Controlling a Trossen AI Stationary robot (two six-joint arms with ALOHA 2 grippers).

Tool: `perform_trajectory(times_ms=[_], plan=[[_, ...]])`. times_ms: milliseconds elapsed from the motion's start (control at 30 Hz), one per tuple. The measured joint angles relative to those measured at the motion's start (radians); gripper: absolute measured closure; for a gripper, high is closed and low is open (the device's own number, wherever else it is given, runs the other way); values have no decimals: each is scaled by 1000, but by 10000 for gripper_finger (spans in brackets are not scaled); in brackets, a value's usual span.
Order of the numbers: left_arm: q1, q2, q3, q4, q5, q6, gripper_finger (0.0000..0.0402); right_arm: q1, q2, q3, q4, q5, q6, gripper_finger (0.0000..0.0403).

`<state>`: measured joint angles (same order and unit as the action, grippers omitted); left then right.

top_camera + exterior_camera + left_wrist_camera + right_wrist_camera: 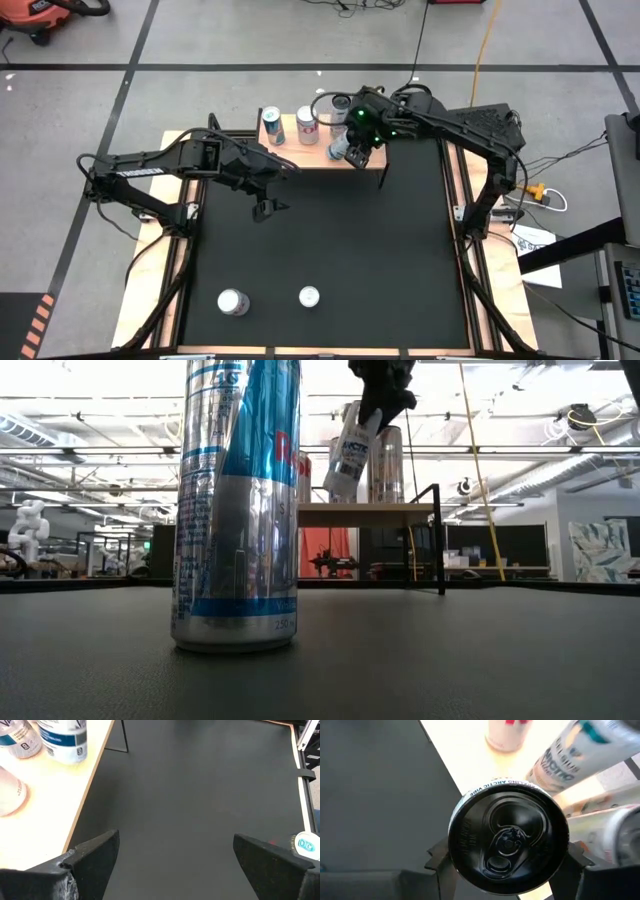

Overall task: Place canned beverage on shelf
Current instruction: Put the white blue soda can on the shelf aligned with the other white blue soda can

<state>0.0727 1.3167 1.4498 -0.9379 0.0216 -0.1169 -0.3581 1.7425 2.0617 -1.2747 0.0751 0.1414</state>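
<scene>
Two arms over the black tabletop (330,240) in the high view. Right claw (352,148) hangs at the shelf's (290,152) right end, closed around a can (340,150) held above the pale wood top. At least four other cans on the shelf, among them a blue-banded can (272,126) toward its left end, a red-and-white can (307,125) beside that, a dark-topped can (340,105) just behind the held one. Left claw (268,207) sits over bare tabletop in front of the shelf's left half, jaws spread wide, holding nothing. Two silver-topped cans (233,302) (309,296) stand well apart from the shelf, near the front edge. Low view: a blue-and-silver can (238,505) stands upright close to the camera; behind it the shelf top (365,510) on thin black legs, the held can (350,455) tilted and clear of the wood, gripped from above. Left wrist view: both fingers (87,862) wide apart over black tabletop, shelf edge (55,815) alongside. Right wrist view: the can's dark lid (509,836) fills the gap between the fingers (437,857), shelf top beyond it.
</scene>
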Motion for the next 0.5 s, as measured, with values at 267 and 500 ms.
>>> perform_trajectory(times_ms=[267, 500], plan=[[1, 0, 0, 0, 0, 22, 8, -1, 19, 0, -27, 3, -5, 197], [1, 0, 0, 0, 0, 22, 8, -4, 19, 0, -42, 1, -4, 190]])
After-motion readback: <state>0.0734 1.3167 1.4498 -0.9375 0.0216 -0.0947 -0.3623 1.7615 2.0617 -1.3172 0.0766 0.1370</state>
